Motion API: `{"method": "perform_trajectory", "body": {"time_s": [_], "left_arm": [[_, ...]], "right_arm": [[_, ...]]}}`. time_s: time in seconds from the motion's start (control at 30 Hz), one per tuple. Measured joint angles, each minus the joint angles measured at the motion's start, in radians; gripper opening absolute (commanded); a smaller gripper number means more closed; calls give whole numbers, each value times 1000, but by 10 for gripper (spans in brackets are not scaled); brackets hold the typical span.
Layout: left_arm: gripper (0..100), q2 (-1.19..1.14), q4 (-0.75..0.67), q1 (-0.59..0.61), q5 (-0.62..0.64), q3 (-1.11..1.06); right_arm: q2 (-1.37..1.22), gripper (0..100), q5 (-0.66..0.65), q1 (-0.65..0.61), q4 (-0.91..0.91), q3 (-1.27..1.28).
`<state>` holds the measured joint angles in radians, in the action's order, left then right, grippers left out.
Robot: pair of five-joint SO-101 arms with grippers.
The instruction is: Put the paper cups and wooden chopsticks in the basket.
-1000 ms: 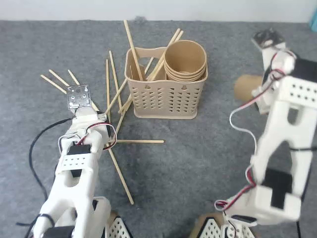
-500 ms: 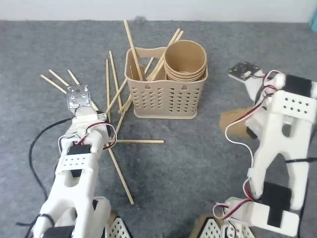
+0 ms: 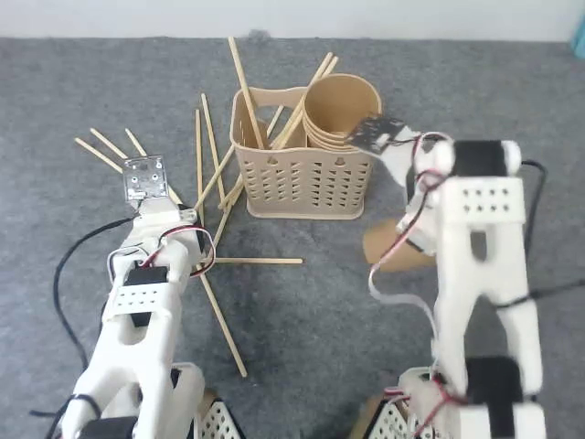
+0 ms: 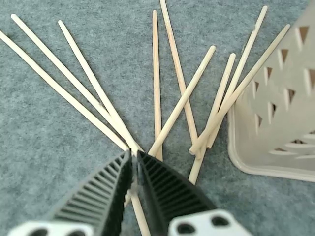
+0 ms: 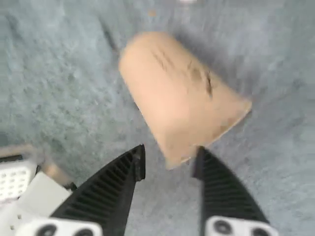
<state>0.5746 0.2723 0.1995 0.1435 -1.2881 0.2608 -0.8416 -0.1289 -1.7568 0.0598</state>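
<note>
Step in hand, as I read it: the right arm takes the loose cup to the basket.

- Basket stands centre-far on the grey mat. Its right side holds a stack of paper cups, mouths up. Its left side holds a few upright chopsticks that lean out over the rim.
- Right gripper: jaws part-spread above a paper cup. The cup is not held yet. In the high view the cup sits low under the right arm, just near-right of the basket.
- Left gripper: jaws pressed together, tips over the point where the loose chopsticks fan out on the mat left of the basket. I cannot tell whether a stick is caught between them.

How to do it well:
- An edge hold means the cup may swing or slip, so go slowly and avoid wrist jerks.
- Lift until the cup clears the basket rim before moving it across. The near wall is the snag risk.
- Turn the cup base-down and centre it over the stack so it nests. The chopstick side would leave it tilted.
- Approach from the right to stay off the leaning sticks.
- Spread the jaws only once the base is inside the top cup, then pull straight up.
- Keep the left arm parked. The arms are well apart now and should remain so.
</note>
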Motion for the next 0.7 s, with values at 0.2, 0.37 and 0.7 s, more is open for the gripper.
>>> {"method": "perform_trajectory", "body": {"time_s": [0.2,0.37,0.7], "left_arm": [[13,0,0,0,0,0],[13,0,0,0,0,0],[13,0,0,0,0,0]], "right_arm": [[258,226,83,-52,0,0],[430,108,209,106,0,3],[482,7,348,485,89,276]]}}
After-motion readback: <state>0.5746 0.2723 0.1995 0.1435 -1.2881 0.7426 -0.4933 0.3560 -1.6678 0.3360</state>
